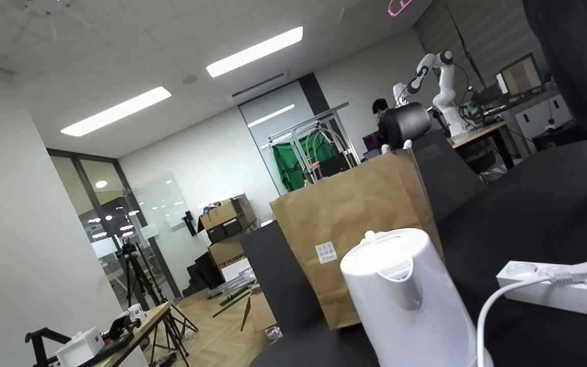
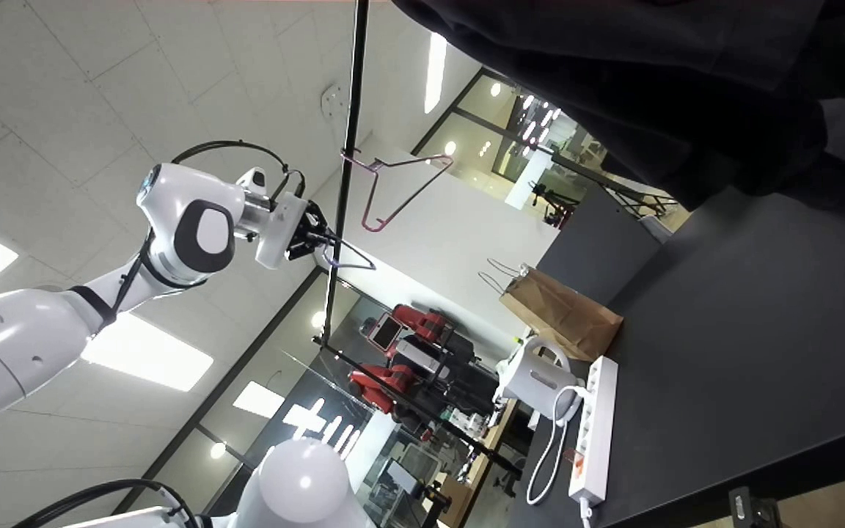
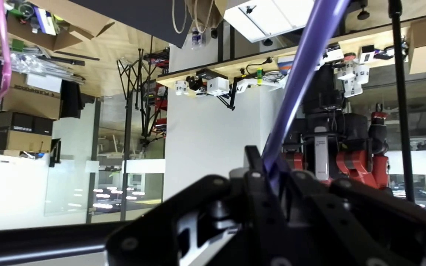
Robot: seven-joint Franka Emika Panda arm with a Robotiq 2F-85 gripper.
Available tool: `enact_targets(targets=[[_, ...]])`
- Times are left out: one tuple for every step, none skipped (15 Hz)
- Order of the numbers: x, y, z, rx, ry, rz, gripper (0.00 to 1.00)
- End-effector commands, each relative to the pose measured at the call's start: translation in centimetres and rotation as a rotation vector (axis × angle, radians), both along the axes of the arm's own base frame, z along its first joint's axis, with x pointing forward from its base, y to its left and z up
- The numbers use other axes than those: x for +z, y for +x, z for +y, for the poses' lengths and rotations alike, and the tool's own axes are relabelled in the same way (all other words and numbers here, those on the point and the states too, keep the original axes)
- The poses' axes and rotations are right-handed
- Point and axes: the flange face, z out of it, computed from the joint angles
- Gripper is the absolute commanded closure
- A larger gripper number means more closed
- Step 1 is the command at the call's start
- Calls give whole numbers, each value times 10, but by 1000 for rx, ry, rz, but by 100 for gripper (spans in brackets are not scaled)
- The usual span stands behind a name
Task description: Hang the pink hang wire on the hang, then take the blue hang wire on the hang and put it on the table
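The pink hang wire hangs by its hook on a black rod in an exterior view. A piece of it shows at the top of an exterior view and at the left of the wrist view. The blue hang wire runs up from my gripper, which is shut on it. In an exterior view my gripper is beside the rod, and the blue hang wire extends past it; whether its hook rests on the rod cannot be told. The dark table lies well below.
On the table are a white kettle, a brown paper bag and a white power strip with a cable. Dark fabric fills the upper right of an exterior view. A black post stands at the right of the wrist view.
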Motion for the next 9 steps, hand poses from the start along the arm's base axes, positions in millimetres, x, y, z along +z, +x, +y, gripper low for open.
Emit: enact_targets(targets=[[12, -7, -19, 32, -11, 65, 98], [14, -9, -26, 40, -11, 91, 98], [16, -10, -32, 44, -10, 107, 98], [20, -13, -40, 46, -7, 115, 98], [23, -16, -47, 49, -3, 121, 98], [27, -18, -54, 51, 1, 123, 98], [30, -21, -60, 52, 3, 125, 98], [33, -23, -66, 55, 5, 128, 98], [36, -25, -71, 59, 7, 133, 98]])
